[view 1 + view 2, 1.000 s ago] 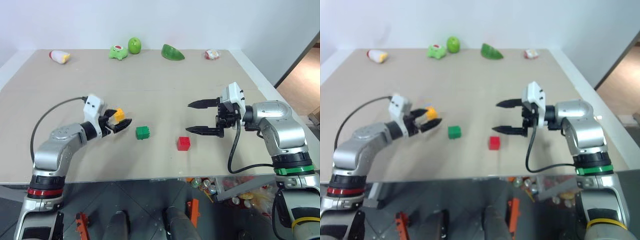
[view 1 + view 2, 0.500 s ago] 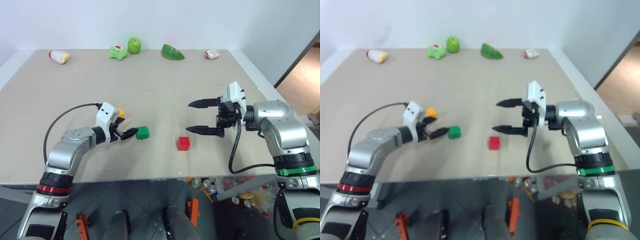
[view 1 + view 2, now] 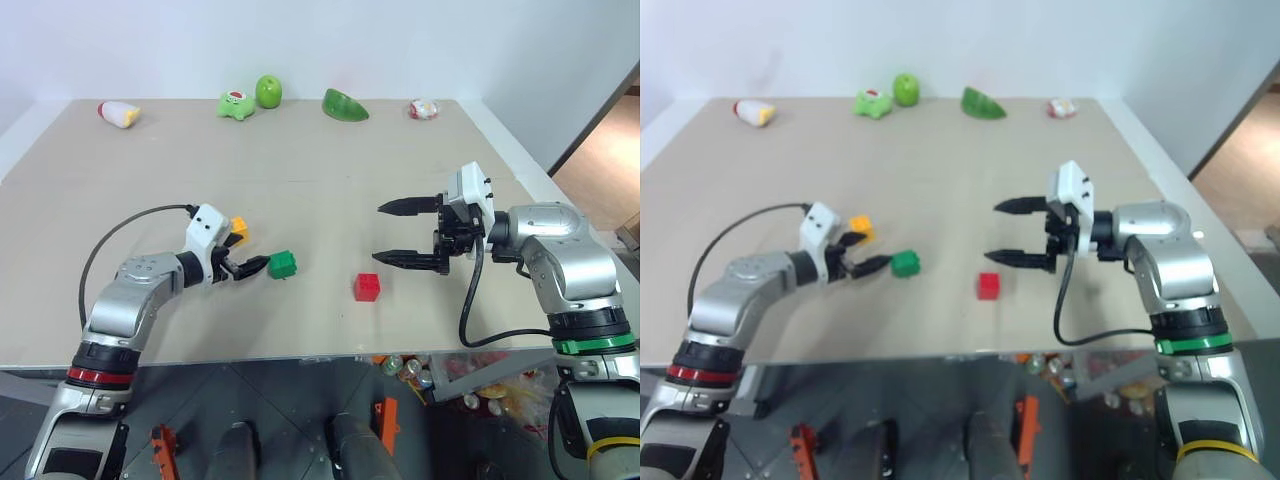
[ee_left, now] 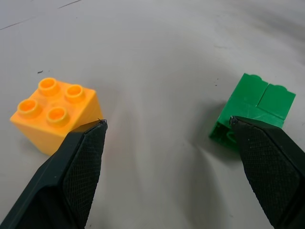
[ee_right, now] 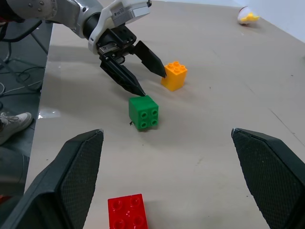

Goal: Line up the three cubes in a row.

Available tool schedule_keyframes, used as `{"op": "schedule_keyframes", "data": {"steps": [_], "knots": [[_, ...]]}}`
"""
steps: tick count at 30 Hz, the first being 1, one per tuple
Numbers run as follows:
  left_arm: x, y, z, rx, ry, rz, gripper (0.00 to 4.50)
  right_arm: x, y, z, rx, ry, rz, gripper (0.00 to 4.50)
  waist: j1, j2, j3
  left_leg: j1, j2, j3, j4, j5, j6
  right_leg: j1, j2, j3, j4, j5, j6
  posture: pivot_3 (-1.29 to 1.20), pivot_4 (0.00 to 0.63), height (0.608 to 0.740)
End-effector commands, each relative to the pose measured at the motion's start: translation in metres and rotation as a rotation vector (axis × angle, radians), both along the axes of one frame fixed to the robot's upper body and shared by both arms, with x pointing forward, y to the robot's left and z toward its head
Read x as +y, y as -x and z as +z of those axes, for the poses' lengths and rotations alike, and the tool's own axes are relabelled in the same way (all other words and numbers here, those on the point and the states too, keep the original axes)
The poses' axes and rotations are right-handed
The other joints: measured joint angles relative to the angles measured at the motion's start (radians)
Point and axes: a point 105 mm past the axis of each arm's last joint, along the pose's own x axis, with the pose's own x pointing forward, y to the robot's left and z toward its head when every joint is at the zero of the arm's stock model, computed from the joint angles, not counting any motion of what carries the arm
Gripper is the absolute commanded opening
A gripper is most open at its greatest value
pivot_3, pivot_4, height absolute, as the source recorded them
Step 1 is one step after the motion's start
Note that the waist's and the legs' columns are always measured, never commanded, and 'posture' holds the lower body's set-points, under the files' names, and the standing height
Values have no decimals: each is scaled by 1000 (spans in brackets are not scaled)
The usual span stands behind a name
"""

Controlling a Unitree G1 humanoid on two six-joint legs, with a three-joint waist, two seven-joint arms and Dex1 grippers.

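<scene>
Frog toy (image 3: 236, 103), apple (image 3: 268, 91) (touching?), green wedge (image 3: 345, 105) along table's (image 3: 320, 160) far edge.

Three small studded plastic building-block cubes lie on the beige table (image 3: 330, 160): one yellow cube (image 3: 238, 228), one green cube (image 3: 282, 264) and one red cube (image 3: 367, 287). Along the far edge sit five toys: one white-and-yellow toy (image 3: 118, 113) near the far left corner, one green frog-like toy (image 3: 236, 104), one round green apple-like toy (image 3: 268, 91), one green wedge-shaped toy (image 3: 345, 105) and one white-and-red toy (image 3: 423, 108).

Yellow cube (image 3: 238, 229) upright, green cube (image 3: 282, 264) tipped over, red cube (image 3: 367, 286) apart
</scene>
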Motion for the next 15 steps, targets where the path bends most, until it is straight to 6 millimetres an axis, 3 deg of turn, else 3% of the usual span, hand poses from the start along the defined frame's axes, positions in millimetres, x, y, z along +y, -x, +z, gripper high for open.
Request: {"op": "schedule_keyframes", "data": {"steps": [1,8,15], "knots": [[10,4,-13,39,-27,37,4241,-6,4,18,-70,-19,-9,4468,0,0,0,0,0,0,0,0,0,0,0,0,0,0,0,0,150,733],[21,11,-21,60,-15,83,4241,-6,2,20,-71,-20,-11,4468,0,0,0,0,0,0,0,0,0,0,0,0,0,0,0,0,150,733],[26,16,-17,56,0,99,4241,-5,2,20,-67,-16,-3,4468,-2,0,0,0,0,0,-1,0,0,-1,0,0,0,0,0,0,150,733]]}}
